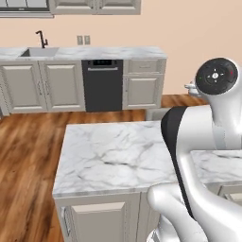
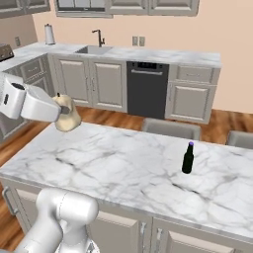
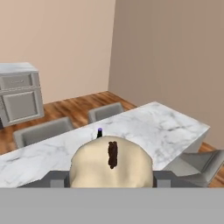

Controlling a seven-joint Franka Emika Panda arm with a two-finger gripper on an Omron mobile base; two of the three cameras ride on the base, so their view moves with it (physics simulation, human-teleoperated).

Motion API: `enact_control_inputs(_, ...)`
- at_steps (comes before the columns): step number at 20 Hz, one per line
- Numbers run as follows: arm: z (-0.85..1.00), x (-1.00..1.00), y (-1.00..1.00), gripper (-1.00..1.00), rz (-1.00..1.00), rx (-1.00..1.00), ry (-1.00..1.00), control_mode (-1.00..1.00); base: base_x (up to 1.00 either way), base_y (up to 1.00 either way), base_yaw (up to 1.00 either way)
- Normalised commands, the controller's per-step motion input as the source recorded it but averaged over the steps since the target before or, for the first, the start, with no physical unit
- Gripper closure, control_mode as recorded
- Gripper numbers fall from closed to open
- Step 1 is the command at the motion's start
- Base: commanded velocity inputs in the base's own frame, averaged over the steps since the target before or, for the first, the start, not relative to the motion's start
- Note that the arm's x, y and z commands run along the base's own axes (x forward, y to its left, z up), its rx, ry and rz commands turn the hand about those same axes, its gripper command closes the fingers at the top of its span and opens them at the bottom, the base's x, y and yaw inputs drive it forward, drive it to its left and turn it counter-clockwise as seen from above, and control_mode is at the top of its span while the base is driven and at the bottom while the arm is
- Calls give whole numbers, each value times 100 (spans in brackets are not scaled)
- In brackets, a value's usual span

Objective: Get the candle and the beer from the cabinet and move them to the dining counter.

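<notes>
While the gripper [image 2: 69, 114] clamps the candle [image 2: 65, 117], its bulk hides the bottle [image 3: 99, 132] beyond, except the cap and neck.

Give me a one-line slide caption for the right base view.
Gripper carries the candle over the dining counter, where the beer already stands.

From behind the arm, our two base cameras look down and forward across the dining counter [image 2: 123, 168], which both share. Our hand camera sits close behind the gripper [image 3: 111, 177], facing along it over that counter.
</notes>
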Motion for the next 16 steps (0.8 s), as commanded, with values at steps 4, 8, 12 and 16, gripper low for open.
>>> enact_control_inputs(4, 0, 0, 0, 100, 0, 0, 0, 100, 26, 0, -1)
enact_control_inputs(8, 0, 0, 0, 100, 0, 0, 0, 100, 1, 0, 0)
enact_control_inputs(12, -17, 12, -14, 100, 0, 0, 0, -100, 3, -8, 0)
enact_control_inputs(16, -46, 65, -33, 100, 0, 0, 0, -100, 0, 0, 0)
